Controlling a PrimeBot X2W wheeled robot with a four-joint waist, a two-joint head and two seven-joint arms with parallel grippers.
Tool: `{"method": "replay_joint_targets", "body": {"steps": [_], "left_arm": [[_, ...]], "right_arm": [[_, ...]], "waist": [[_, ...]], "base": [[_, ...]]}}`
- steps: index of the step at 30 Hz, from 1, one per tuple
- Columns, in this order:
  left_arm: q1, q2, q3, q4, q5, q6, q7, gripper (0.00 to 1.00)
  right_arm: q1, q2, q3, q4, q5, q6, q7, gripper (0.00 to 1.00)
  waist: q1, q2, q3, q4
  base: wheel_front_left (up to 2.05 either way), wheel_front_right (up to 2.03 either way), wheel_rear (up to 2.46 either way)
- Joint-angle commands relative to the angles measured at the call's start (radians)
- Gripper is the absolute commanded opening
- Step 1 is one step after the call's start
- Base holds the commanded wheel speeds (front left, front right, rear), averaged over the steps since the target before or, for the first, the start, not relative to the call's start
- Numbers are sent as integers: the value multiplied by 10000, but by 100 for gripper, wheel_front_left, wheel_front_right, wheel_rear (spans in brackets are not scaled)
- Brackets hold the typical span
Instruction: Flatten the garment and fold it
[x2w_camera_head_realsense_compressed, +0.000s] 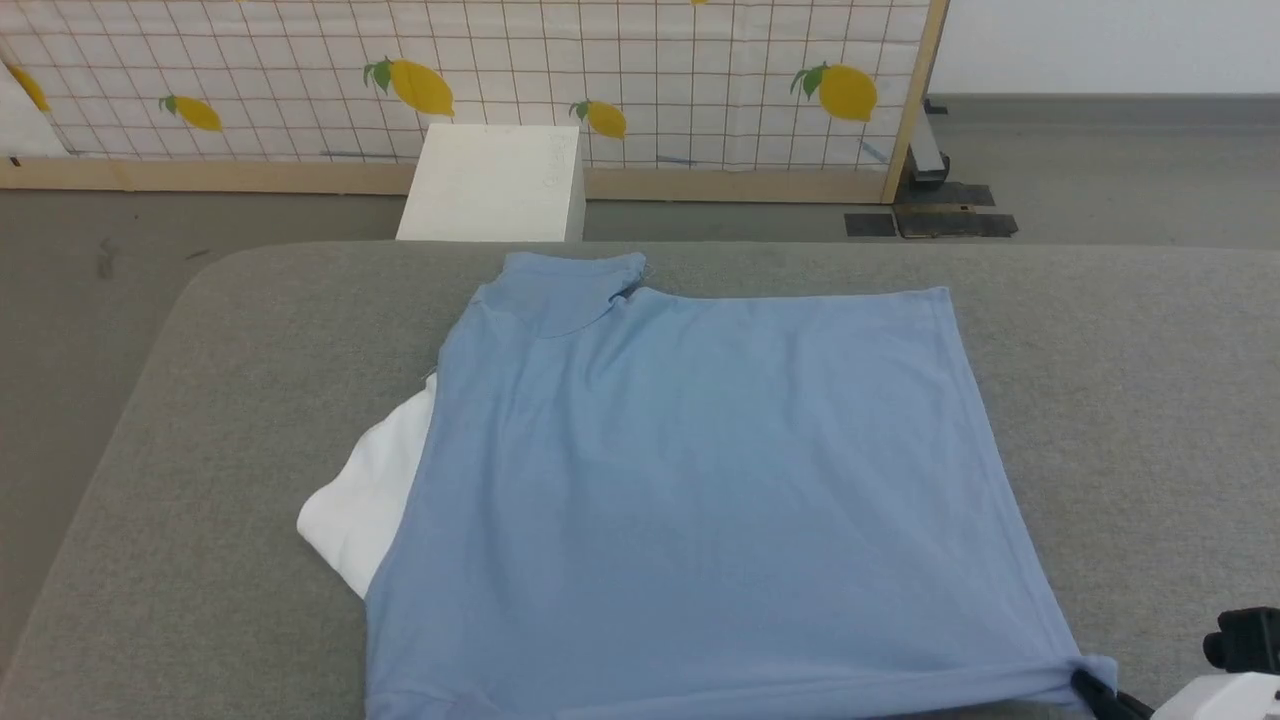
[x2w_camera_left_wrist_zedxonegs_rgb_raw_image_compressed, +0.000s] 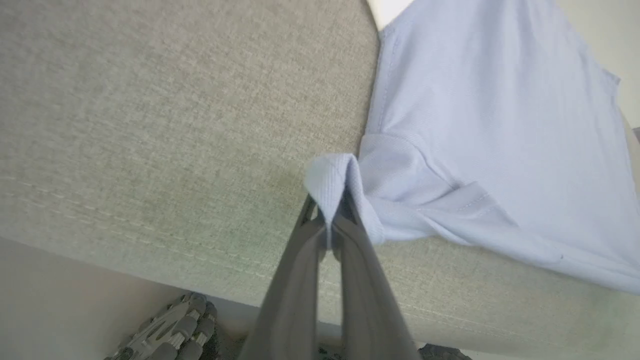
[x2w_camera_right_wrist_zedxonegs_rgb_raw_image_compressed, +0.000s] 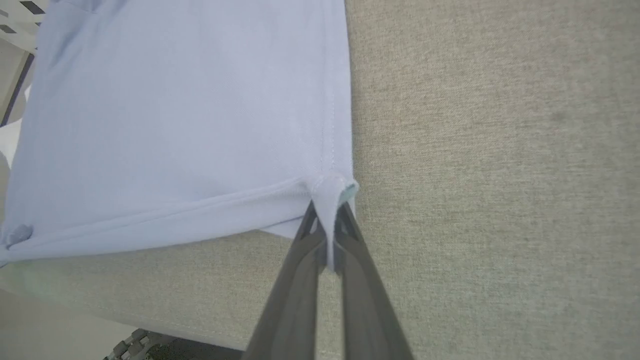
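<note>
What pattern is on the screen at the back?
The screen is white with a thin dark grid and yellow lemons; clearest in the head view.

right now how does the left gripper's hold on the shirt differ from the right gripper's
The left gripper pinches a ribbed bit beside the folded sleeve, where the light blue shirt bunches; the right gripper pinches a smooth hem corner. Cloth by the left gripper is creased; from the right gripper a taut ridge runs along the edge. Both jaws are shut on the shirt's near edge.
</note>
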Motion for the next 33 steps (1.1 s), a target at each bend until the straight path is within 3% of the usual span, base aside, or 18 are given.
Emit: {"method": "replay_joint_targets", "body": {"steps": [1,6,13,26,33], "left_arm": [[96,169,219,-125,15,40,-265,0],[-458,290,496,-856,502,-110,-909,0],[-2095,303,400,-1013,969,-369,-822,0],[-5821,57,-83,1212,1552,-1960,-415,0],[-6827,-204,-375,2560,1668,-2458,-227,0]], "right_arm": [[14,1,-141,-174,-110,-23,23,0],[-461,142,-210,-694,-290,-23,51,0],[-1958,272,-154,-775,-772,-23,460,0],[-4645,875,-199,229,-2298,-23,1951,0],[-5494,1062,-34,528,-2839,-23,2210,0]], "waist": [[2,38,47,-24],[2,38,265,-98],[2,38,1037,-283],[2,38,3347,-179],[2,38,4021,-180]], "base": [[0,0,0],[0,0,0],[0,0,0],[0,0,0],[0,0,0]]}}
